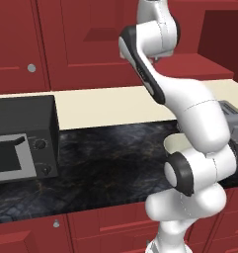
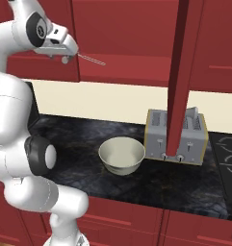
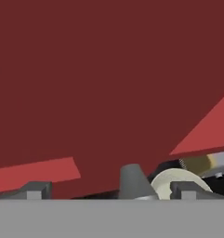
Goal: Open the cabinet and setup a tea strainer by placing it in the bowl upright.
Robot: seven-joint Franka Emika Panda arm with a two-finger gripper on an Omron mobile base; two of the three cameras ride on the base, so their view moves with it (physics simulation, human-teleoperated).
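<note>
The cabinet is open, and its right door (image 2: 180, 72) stands edge-on over the counter. Its red shelf (image 2: 132, 69) (image 1: 194, 66) is bare apart from the tea strainer. The strainer's thin metal handle (image 2: 92, 59) sticks out to the right of my gripper (image 2: 65, 58), which is up at the shelf. In the hand view the grey knob of the left cabinet door sits between my widely spread fingertips (image 3: 36, 190), touching neither; the gripper (image 3: 112, 191) is open. The cream bowl (image 2: 121, 154) (image 3: 169, 182) stands upright and empty on the dark counter below.
A silver toaster (image 2: 177, 132) (image 1: 234, 116) stands just right of the bowl, under the open door. At the counter's left end stands a black toaster oven (image 1: 21, 143). A stove top (image 2: 228, 149) lies at the far right. Red cupboards (image 2: 127, 226) run below the counter.
</note>
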